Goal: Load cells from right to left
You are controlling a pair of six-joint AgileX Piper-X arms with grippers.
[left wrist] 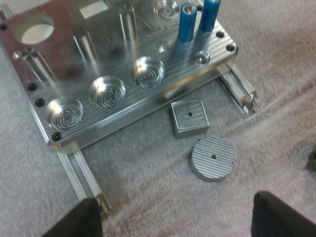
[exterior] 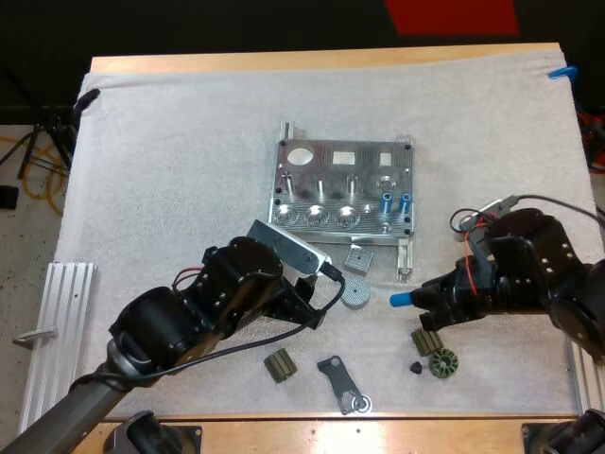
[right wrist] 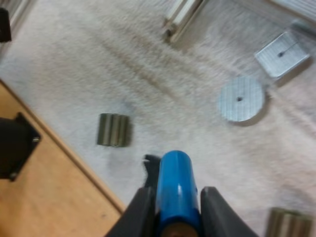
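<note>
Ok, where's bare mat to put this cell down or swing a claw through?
Free: the mat between the fixture and the far table edge, and left of the fixture toward the ribbed rail. Crowded: in front of the fixture, with the square block, disc, dark parts, left claw and right claw holding the blue cell.

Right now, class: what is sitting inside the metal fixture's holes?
Two blue cylinders stand upright in holes at the metal fixture's right end. The three round pockets along its near edge are empty. The cylinders' lower ends are hidden inside the holes.
</note>
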